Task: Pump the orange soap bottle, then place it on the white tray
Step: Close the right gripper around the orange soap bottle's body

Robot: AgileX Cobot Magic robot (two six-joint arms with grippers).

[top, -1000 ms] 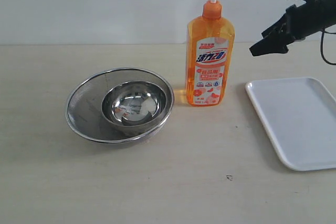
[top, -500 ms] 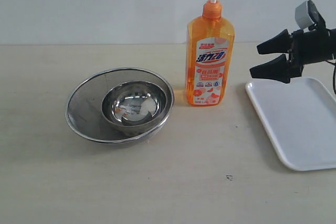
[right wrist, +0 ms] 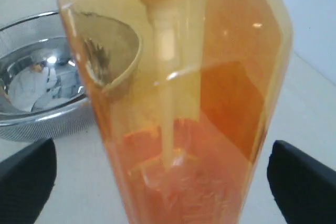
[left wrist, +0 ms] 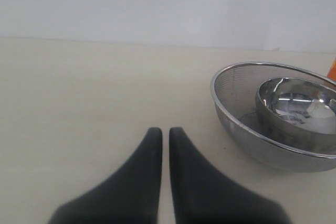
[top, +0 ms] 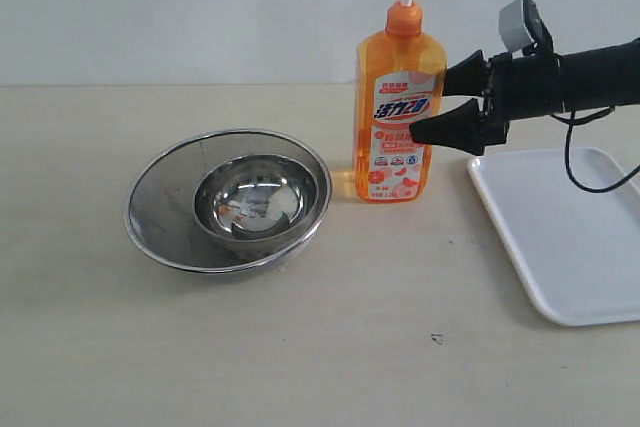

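The orange soap bottle stands upright on the table, between the nested steel bowls at left and the white tray at right (not on it). The right gripper has its jaws spread wide either side of the bottle's body. The left gripper has its jaws closed, holding nothing.

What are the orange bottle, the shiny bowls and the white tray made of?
The orange soap bottle looks like see-through plastic: its inner tube shows through. The outer bowl seems to be fine metal mesh with a steel rim. The inner bowl looks like polished steel, mirroring light. The white tray is glossy, probably plastic.
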